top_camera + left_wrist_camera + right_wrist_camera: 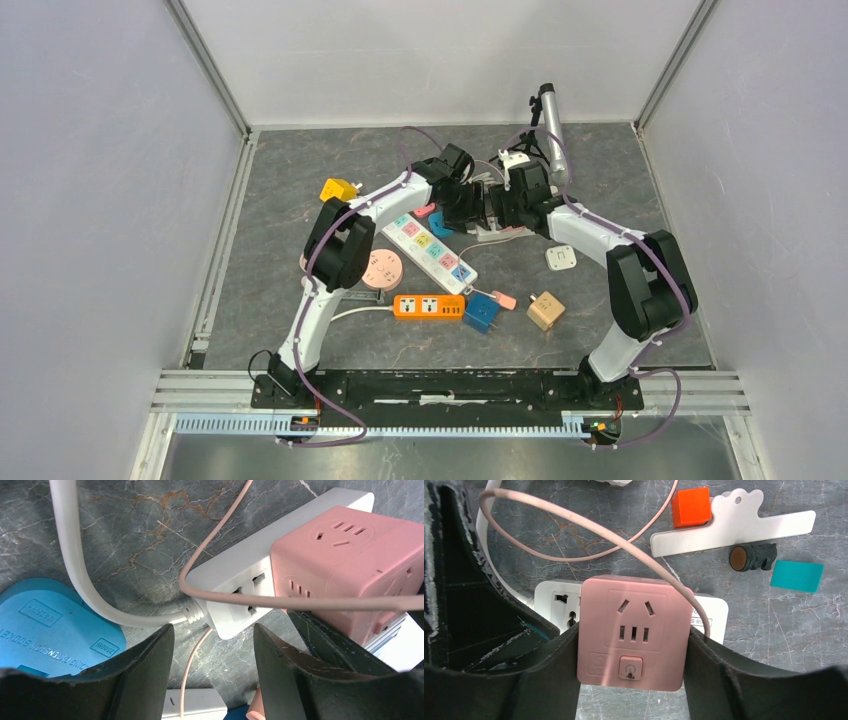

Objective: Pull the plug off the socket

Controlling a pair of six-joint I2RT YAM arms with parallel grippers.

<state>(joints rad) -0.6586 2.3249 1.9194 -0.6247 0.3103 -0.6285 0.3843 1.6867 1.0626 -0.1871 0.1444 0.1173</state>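
I see my left arm (340,250) and right arm (640,275) bent in toward the pink cube (345,565) from either side. Now my right gripper (631,632) clamps the cube, one finger on each flank; my left gripper (214,632) hovers just beside it, jaws parted, holding nothing.

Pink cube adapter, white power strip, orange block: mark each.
pink cube adapter (631,630): right wrist view, top face.
white power strip (227,600): left wrist view, socket face.
orange block (691,506): right wrist view, top face.
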